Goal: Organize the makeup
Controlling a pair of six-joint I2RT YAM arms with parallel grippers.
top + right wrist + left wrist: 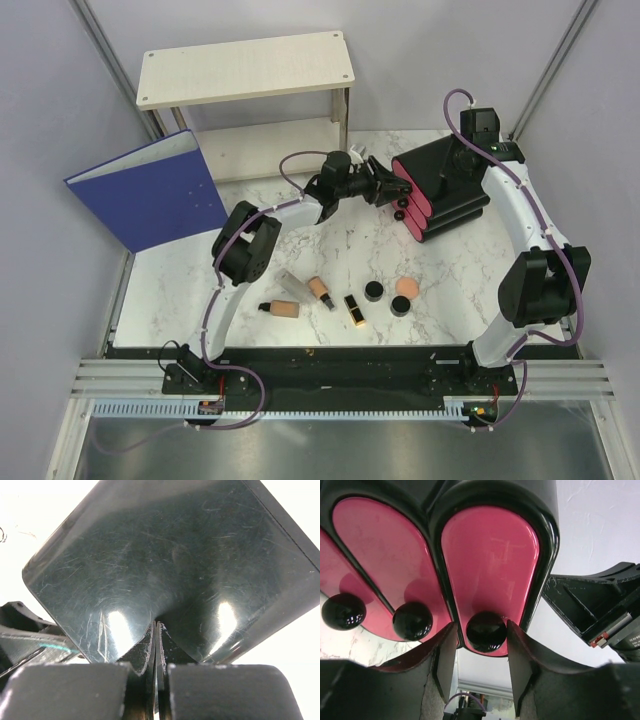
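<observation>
The makeup lies on the marble table at the front: two peach tubes point(281, 308) point(320, 290), a black-and-gold lipstick point(354, 310), two round black jars point(374, 290) point(400, 306) and a peach puff point(406, 287). Neither gripper is near them. The black organizer box point(450, 185) with pink drawers stands at the back right. My left gripper point(388, 188) is open, its fingers on either side of the round black knob point(486, 632) of one pink drawer point(490, 560). The right finger touches the knob. My right gripper point(462, 152) is shut and empty, its tips point(156, 625) against the box's glossy black wall point(175, 555).
A small grey item point(293, 285) lies beside the tubes. A blue binder point(150, 190) leans at the back left. A pale wooden shelf point(245, 70) stands at the back. Two more drawer knobs point(412, 621) point(343, 611) sit left of the straddled one.
</observation>
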